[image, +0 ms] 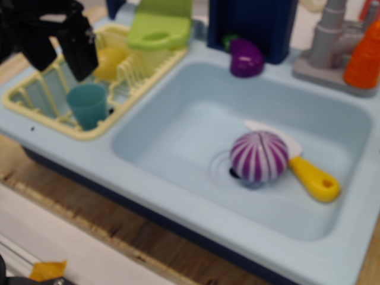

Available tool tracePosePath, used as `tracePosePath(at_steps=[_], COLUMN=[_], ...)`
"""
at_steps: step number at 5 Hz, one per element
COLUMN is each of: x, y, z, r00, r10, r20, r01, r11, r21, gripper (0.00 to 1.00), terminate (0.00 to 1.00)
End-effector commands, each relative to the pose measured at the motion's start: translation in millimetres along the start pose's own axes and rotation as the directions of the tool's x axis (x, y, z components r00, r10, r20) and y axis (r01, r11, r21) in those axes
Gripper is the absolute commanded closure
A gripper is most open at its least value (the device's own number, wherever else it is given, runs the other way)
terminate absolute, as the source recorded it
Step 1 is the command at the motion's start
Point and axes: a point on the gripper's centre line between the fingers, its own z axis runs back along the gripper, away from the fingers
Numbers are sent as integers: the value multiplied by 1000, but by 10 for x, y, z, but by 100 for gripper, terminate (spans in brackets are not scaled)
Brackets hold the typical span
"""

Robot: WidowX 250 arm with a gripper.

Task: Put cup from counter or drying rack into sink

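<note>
- the only view was blurred. the cup (88, 104) stood upright in the near right corner of the drying rack (35, 110), at the far left of the worktop (148, 181).
- the black pincer (58, 50) hung over the rack, above and just left of the cup, its two fingers (80, 50) spread apart and gripping nothing.
- a yellow round toy (110, 62) and a lime green piece (157, 27) sat at the far end of the rack.
- in the sink (178, 136), a purple-striped onion (259, 157) sat on the drain with a yellow-handled knife (312, 178) touching it on the right.
- a purple eggplant (246, 58) lay on the far rim, a grey faucet (326, 44) and an orange carrot (363, 56) at the far right.
</note>
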Motion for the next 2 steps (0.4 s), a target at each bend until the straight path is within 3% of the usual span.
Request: tracePosePath(at_steps=[1, 2], x=[11, -6], y=[-14, -31], z=[-120, -224], r00=[1000, 1000], r10=[-1, -3], r20=[3, -7], r01=[1, 3], r11=[1000, 1000], r21=[6, -7], gripper=[0, 0], terminate=[0, 0])
